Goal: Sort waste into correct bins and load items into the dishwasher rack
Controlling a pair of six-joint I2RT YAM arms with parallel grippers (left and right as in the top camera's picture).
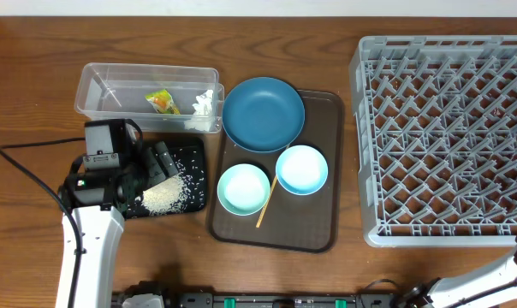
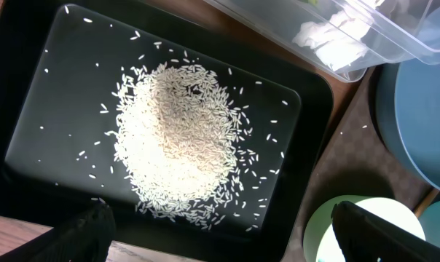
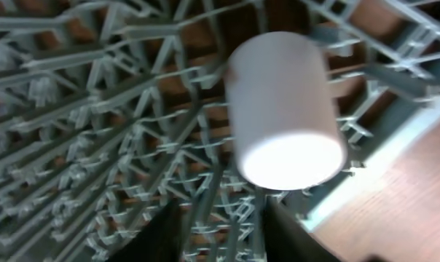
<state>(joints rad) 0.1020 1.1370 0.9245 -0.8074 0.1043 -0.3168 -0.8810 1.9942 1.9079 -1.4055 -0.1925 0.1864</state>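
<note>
Wooden table (image 1: 36, 51) carries the grey rack (image 1: 447, 128); white rice (image 2: 180, 138) heaps loosely on the black tray (image 2: 30, 109). Left gripper (image 2: 231, 233) gapes and right gripper (image 3: 224, 236) is closing, both empty.

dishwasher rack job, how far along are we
Done: the wrapper and tissue lie in the clear tub, the rice is in the black tray, and the cup is in the rack. In hand: nothing; the left tool is open and the right tool is closing. Left: the blue dish, light blue bowl, mint bowl and chopstick sit on the brown tray.

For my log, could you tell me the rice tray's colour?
The tray is black, clearest from left wrist.
</note>
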